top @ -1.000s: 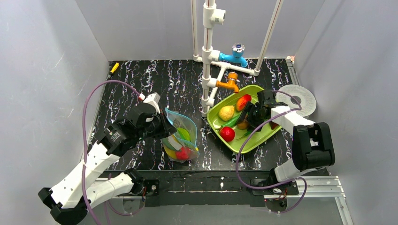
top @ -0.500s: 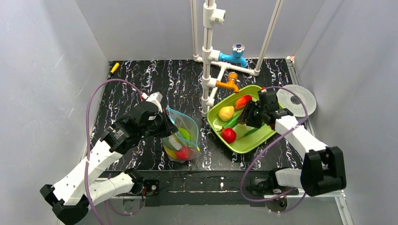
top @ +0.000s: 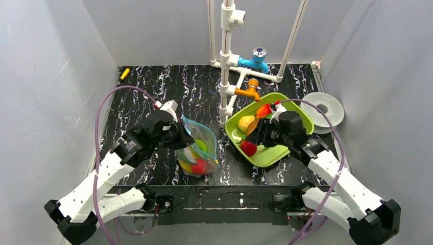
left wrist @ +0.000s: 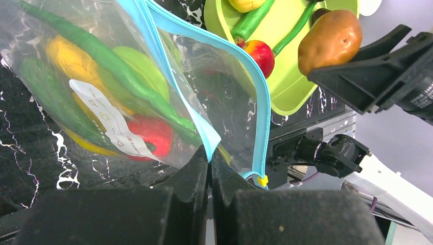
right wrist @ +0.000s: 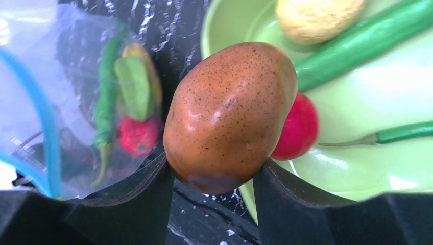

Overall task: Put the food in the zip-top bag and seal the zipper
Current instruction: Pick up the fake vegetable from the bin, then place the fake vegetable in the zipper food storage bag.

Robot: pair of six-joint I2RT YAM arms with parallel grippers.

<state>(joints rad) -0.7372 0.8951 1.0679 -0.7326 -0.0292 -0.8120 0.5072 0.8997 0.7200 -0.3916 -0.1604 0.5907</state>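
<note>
Brown and freckled, one glossy potato (right wrist: 230, 117) sat gripped between the two black fingers (right wrist: 133, 204) of the right gripper (right wrist: 212, 178), held clear above the left end of the lime-green tray (top: 283, 99). Six more pieces of food lay in that tray: one yellow lump (top: 246, 121), one round red fruit (top: 248, 148), one red-orange piece (top: 264, 109) at the far rim, one dark brown piece, and two long green pods (right wrist: 357, 46). The tray stood right of the bench's (top: 153, 87) middle, nearer the right edge.

The left gripper's (left wrist: 209, 163) fingers were pressed shut on the rim of the one zip-top bag (left wrist: 214, 76), right at its zipper (left wrist: 261, 97). That light-blue strip ran in two curved lines with a gap between, so the mouth gaped toward the tray. The bag, clear and crinkly with one small white label (left wrist: 110, 120), rested left of the middle, toward the near edge. Through it six pieces showed: one long green pod, one pale green, two yellow, one red, one darker green.
</note>
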